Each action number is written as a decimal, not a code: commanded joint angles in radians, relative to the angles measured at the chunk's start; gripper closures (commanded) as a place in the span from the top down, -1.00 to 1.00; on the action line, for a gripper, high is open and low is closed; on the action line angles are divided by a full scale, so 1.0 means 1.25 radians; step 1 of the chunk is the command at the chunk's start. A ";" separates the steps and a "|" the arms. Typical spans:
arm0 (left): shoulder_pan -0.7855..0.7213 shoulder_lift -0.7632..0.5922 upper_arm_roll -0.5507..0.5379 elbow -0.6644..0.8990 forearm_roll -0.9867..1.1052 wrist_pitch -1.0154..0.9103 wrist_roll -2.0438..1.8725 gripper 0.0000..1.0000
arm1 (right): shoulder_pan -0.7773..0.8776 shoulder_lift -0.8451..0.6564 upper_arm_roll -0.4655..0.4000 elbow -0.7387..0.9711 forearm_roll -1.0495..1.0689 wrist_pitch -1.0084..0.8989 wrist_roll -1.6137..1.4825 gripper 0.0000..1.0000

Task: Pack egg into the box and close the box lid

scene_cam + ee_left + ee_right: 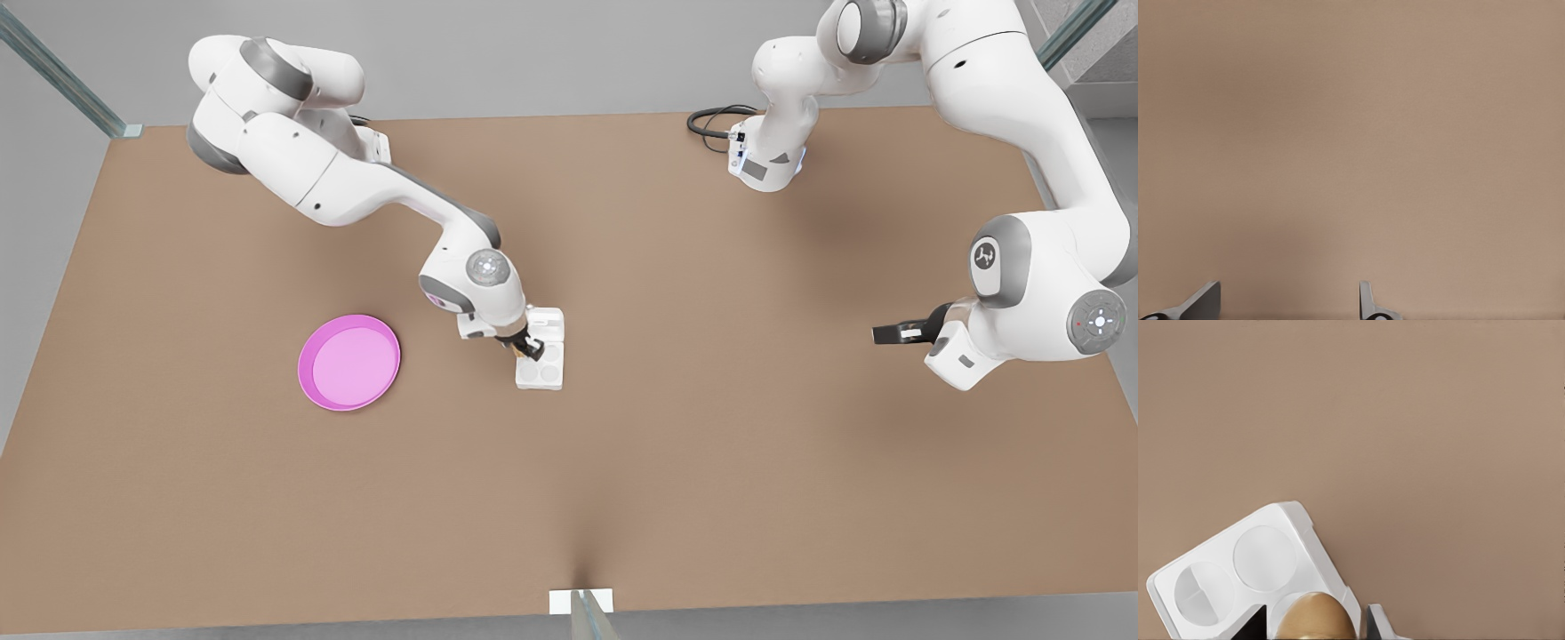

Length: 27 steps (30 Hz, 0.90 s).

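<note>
The white box [542, 373] lies open on the table's middle, its cups facing up and the box lid [548, 320] flat behind them. My right gripper [531, 347] hangs just over the cups on the arm at the front view's left. In the right wrist view this gripper [1313, 632] is shut on the tan-brown egg [1315, 617], right above a cup of the box [1218, 550]. My left gripper [889, 333] waits far off at the front view's right. Its fingers [1201, 303] stand open over bare table, and between them the left gripper [1288, 310] holds nothing.
A round pink plate [348, 362] sits on the brown table [711, 444], left of the box in the front view. A black cable [711, 120] curls by the far arm base. A small white marker [580, 602] is at the table's near edge.
</note>
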 commanded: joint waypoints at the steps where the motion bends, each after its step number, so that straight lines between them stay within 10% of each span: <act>1: 0.000 0.000 0.000 0.000 0.000 0.000 0.000 1.00 | -0.002 0.000 0.000 -0.001 -0.001 -0.001 0.000 1.00; 11: 0.000 -0.030 -0.010 0.002 -0.008 -0.018 -0.012 1.00 | -0.026 -0.011 -0.087 0.011 -0.066 0.024 -0.055 1.00; 14: -0.001 -0.049 -0.202 0.002 -0.034 -0.081 -0.064 1.00 | -0.026 -0.014 -0.211 0.080 -0.036 0.058 -0.278 1.00; 16: -0.032 -0.005 -0.369 0.002 -0.034 -0.053 -0.243 0.97 | -0.027 -0.027 -0.337 0.179 0.293 0.087 -0.741 1.00; 20: -0.418 0.116 -0.369 0.033 -0.028 0.175 -0.671 0.94 | -0.044 -0.410 -0.515 0.269 0.589 -0.613 -1.174 1.00; 23: -0.493 0.212 -0.368 0.034 0.044 0.315 -0.787 -0.05 | -0.035 -0.524 -0.622 0.194 0.593 -0.714 -1.302 0.94; 27: -0.493 0.282 -0.364 0.026 0.084 0.384 -0.772 0.01 | -0.030 -0.520 -0.579 0.136 0.592 -0.558 -1.325 1.00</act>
